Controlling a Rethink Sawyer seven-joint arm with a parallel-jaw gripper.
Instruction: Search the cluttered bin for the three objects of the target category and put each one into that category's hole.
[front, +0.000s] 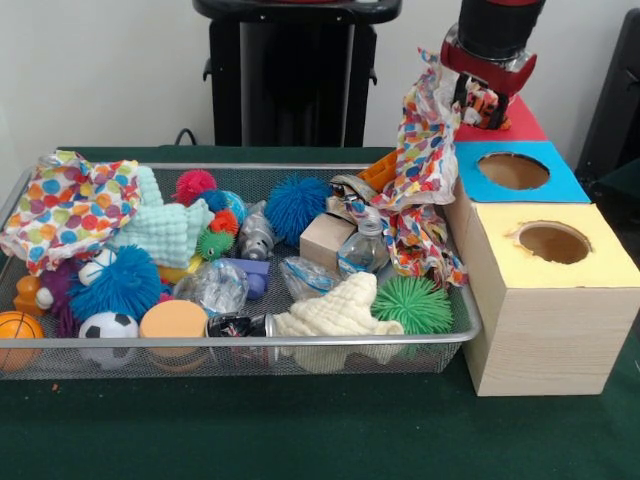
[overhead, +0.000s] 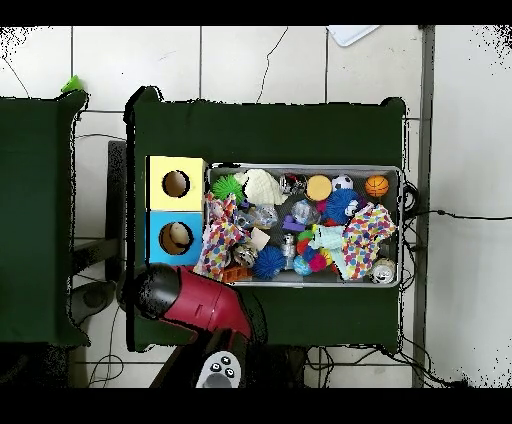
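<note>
Plush toy (front: 483, 102), orange and striped, is hanging pinched in the hand (front: 482, 105) right above the red box (front: 515, 122). A polka-dot cloth (front: 418, 150) is dangling beside it, trailing down into the bin (front: 250, 345) on the desk (front: 300, 430). Blue box (front: 515, 172) and yellow box (front: 553, 243) are sitting alongside the bin.

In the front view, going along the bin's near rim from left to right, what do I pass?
Orange basketball → black-and-white soccer ball → orange disc → cream knitted cloth → green spiky ball, then the yellow-topped box beside the bin.
</note>
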